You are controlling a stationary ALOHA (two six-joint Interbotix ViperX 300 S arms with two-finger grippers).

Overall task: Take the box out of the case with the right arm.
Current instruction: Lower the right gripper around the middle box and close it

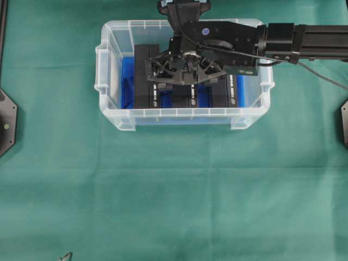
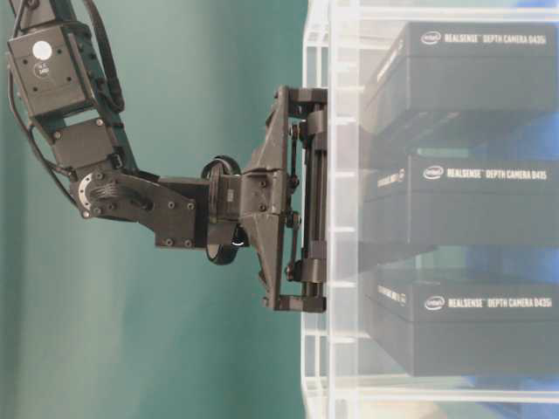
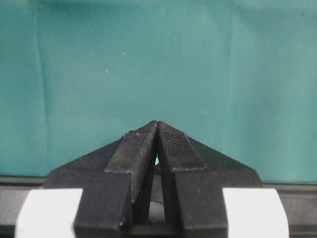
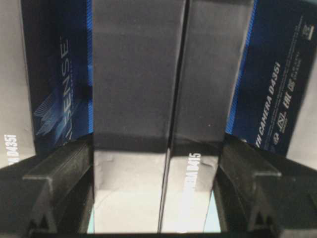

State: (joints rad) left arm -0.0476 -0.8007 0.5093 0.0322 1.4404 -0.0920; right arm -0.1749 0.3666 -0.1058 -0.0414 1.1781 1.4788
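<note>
right gripper (image 4: 154,198) is straddling the middle box (image 4: 153,99) inside the case (image 1: 117,117), jaws wide either side; rigid, smooth cardboard, probably light, so it's needing a squeeze on the long flat faces

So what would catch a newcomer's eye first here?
The clear case at the top middle of the green cloth, its blue bottom packed with black RealSense boxes. Next, the right arm's hand reaching in from the right, open, a finger either side of the middle box. The left hand sits shut, away from the case.
</note>
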